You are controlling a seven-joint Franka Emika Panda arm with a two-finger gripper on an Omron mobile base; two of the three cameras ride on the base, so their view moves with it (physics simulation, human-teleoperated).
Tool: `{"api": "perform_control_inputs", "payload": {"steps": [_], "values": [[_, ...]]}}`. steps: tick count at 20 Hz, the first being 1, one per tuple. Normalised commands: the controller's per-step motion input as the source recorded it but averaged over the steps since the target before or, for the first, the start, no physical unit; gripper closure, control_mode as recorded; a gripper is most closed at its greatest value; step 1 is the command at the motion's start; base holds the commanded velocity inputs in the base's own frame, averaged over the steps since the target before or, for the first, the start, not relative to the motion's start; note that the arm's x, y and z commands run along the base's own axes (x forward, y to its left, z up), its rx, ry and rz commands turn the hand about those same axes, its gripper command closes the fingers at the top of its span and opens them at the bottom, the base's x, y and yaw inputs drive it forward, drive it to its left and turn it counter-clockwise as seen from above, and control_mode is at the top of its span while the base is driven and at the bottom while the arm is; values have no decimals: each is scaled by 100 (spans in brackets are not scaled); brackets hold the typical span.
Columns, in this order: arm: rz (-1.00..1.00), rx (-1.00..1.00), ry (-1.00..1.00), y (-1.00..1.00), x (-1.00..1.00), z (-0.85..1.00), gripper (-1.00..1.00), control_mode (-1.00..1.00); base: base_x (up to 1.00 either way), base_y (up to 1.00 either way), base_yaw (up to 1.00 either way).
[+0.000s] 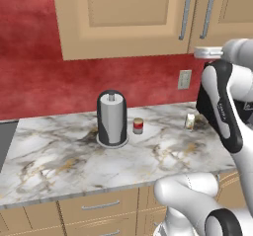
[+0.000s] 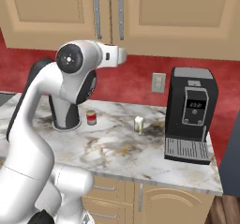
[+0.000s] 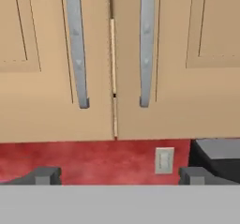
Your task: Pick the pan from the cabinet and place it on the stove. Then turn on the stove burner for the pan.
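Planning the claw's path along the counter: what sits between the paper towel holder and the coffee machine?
In the right base view, a small red can and a small pale shaker stand on bare marble between the paper towel holder and the coffee machine.

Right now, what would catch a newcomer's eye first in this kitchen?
The big white robot arm dominates, raised before the closed tan cabinet, its gripper open. Behind runs a vivid red wall, and a black coffee machine stands at the right on the marble counter.
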Motion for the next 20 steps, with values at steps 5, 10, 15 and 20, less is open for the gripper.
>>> {"api": "perform_control_inputs", "payload": {"steps": [5,10,15,20], "values": [[-4,0,-32,-16,0,38,-100,-100,0,0,0],[-7,0,-30,-11,0,22,-100,-100,0,0,0],[-7,0,-16,-7,8,10,-100,-100,0,0,0],[-3,0,-3,-5,30,1,-100,-100,0,0,0]]}}
